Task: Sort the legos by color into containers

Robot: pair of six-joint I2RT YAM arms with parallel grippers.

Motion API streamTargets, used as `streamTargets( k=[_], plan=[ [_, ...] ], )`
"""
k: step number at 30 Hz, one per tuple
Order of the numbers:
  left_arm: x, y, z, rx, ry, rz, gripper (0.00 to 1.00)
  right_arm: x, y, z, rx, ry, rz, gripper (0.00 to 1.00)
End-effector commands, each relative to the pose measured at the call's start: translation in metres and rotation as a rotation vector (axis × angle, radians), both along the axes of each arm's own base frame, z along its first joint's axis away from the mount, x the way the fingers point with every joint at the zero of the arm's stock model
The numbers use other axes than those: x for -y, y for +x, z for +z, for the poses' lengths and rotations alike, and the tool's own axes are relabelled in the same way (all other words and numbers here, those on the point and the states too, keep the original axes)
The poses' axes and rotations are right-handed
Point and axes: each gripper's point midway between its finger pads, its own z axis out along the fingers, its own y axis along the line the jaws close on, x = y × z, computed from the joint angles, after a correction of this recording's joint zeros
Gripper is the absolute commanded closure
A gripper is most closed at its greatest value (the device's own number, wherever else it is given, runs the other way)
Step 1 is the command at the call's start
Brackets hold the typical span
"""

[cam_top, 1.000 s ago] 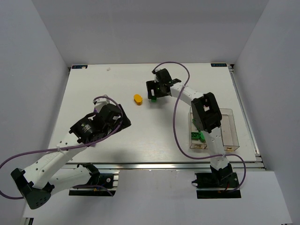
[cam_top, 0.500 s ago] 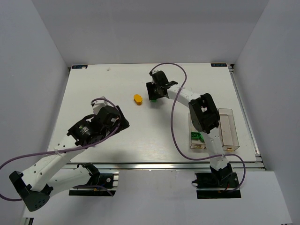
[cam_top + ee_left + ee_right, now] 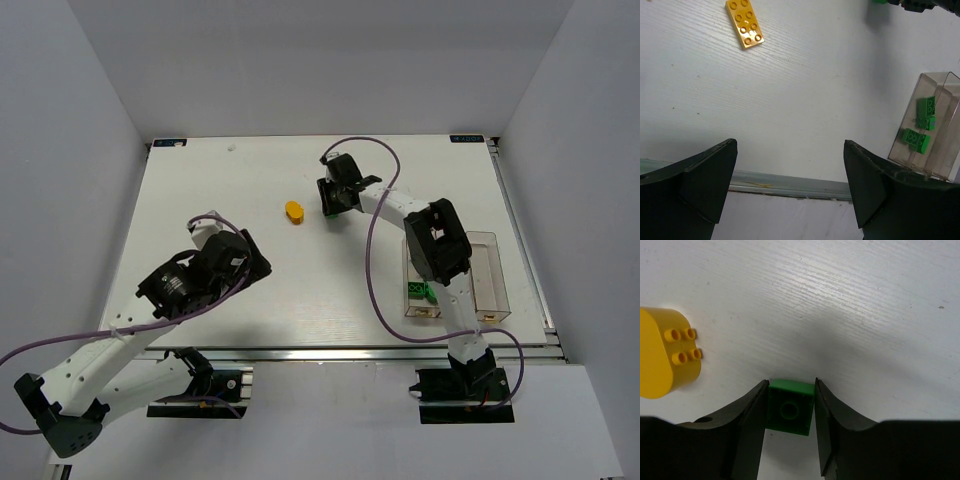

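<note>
The right tool [image 3: 790, 390] grips a green lego [image 3: 789, 411], one finger flat against each side, at the far middle of the surface [image 3: 200, 180], near the rounded yellow lego [image 3: 662, 360]. The containers [image 3: 490, 275] stand at the near right corner, back toward that arm's base. The stored green legos [image 3: 422, 292] sit in the leftmost bin, so the carry likely runs nearward and right. The left tool [image 3: 789, 150] gapes wide, empty.
</note>
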Motion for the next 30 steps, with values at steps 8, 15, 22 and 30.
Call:
streamTargets(
  k=[8,15,22,30],
  plan=[
    [-0.006,-0.002,-0.008,0.018,-0.042,0.053,0.04,-0.01,-0.051,0.113,-0.004,0.225,0.434,0.97],
    [0.001,0.001,-0.019,0.038,-0.079,0.038,0.03,0.037,-0.08,0.156,0.06,0.181,0.516,1.0],
    [0.01,0.008,-0.035,0.028,-0.042,-0.005,0.02,0.094,-0.111,0.197,0.133,0.129,0.561,1.0],
    [0.018,0.028,-0.046,-0.016,0.132,-0.062,0.02,0.167,-0.128,0.176,0.101,0.015,0.375,1.0]
  ],
)
